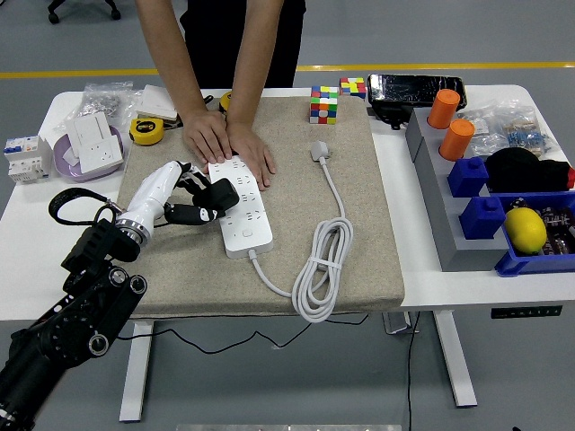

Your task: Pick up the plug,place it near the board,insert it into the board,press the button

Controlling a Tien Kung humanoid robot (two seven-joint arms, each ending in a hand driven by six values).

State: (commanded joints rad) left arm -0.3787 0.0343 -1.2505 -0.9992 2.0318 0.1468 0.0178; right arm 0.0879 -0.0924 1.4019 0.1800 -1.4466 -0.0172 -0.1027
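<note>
A white power strip [243,212] lies lengthwise on the beige mat [359,224]. A person's two hands [230,144] press down on its far end. My left hand [205,203] comes in from the lower left, its fingers shut on a black plug [218,194]. The plug hangs at the strip's left edge, about halfway along it, touching or just above the sockets. The strip's button [246,233] shows near its front end. The strip's own grey plug [321,151] lies loose on the mat, with its white cable [316,269] coiled at the front.
Left of the mat are a purple dish [85,160] with a white socket, a breaker [24,157] and a yellow tape measure [144,131]. Rubik's cubes [324,104] stand at the back. Grey and blue bins [503,206] with orange cups and a lemon fill the right side.
</note>
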